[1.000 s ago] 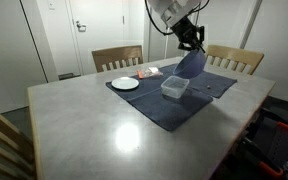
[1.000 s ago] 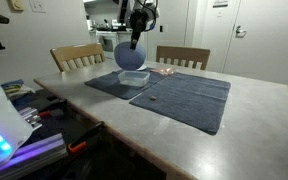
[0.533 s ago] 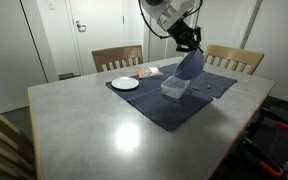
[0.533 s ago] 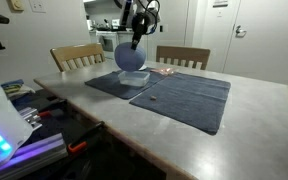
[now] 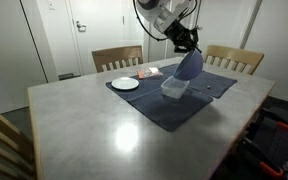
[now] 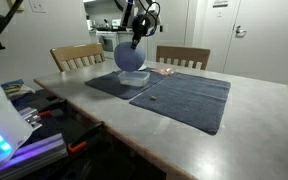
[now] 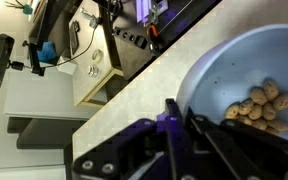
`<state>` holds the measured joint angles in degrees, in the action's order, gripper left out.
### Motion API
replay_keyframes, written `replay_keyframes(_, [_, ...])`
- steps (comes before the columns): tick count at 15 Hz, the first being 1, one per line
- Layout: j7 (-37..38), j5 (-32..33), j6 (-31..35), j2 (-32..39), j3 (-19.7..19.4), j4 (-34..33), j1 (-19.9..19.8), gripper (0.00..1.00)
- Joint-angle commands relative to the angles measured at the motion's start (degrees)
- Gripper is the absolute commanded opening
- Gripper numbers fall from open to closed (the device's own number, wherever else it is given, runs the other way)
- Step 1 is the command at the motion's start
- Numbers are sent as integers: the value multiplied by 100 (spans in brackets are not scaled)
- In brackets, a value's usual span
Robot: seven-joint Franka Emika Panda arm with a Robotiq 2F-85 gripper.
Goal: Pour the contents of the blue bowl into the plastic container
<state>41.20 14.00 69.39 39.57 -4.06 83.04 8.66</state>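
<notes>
Wrist view has the blue bowl (image 7: 224, 75) filling the right side. Its rim is pinched between the tightly closed fingers of the pincer (image 7: 174, 115), which comes in from the bottom edge. A cluster of small light-brown pieces (image 7: 258, 106) lies gathered against the bowl's inner wall.

In both exterior views the bowl (image 5: 191, 66) (image 6: 130, 56) hangs just below the pincer (image 5: 187, 43) (image 6: 136, 38), tipped steeply onto its side. It is directly above the plastic container (image 5: 174, 87) (image 6: 134, 77); whether bowl and container touch cannot be told.

The container sits on a dark cloth (image 5: 184, 105) spread over the grey surface (image 5: 94, 125). A white plate (image 5: 125, 83) rests near one corner of the cloth, well apart from the container. Wooden chairs (image 5: 117, 57) stand at the far side of the surface.
</notes>
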Motion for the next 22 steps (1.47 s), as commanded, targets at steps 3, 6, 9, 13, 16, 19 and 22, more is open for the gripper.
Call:
replay_keyframes(3, [-264, 61, -637, 446, 0, -654, 79, 1])
replay_keyframes(6, [-363, 77, -961, 674, -19, -927, 105, 1])
replay_keyframes(9, [-466, 117, -1255, 922, -45, -1242, 111, 1])
replay_keyframes(13, [-660, 223, -1628, 1229, -101, -1697, 100, 1])
replay_keyframes(16, [-869, 354, -1862, 1439, -134, -2017, 95, 1])
replay_keyframes(19, [-1105, 468, -2106, 1719, -173, -2376, 104, 1])
replay_keyframes(22, [-1372, 606, -2400, 2006, -210, -2766, 133, 1])
